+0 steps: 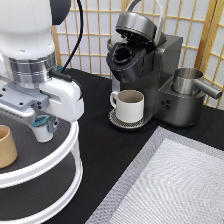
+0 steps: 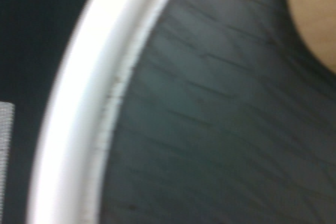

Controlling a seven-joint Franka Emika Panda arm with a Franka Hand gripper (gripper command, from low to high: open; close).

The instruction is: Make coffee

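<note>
My gripper (image 1: 44,129) hangs low over the top tier of a white round two-tier shelf (image 1: 60,162) at the exterior view's left. A tan handleless cup (image 1: 6,146) stands on that tier just to its left. The coffee pod is in view at my gripper in the exterior picture. The grey coffee machine (image 1: 145,60) stands at the top middle with its lid raised and its pod chamber open. A cream-white handled mug (image 1: 129,105) sits on its drip tray. The wrist view shows the shelf's white rim (image 2: 75,125), its dark mesh floor (image 2: 225,150) and a corner of the tan cup (image 2: 319,20).
A steel jug (image 1: 189,81) with a side handle sits on the machine's right part. A grey woven placemat (image 1: 170,180) covers the bottom right of the black table. A wooden lattice screen (image 1: 95,30) stands behind.
</note>
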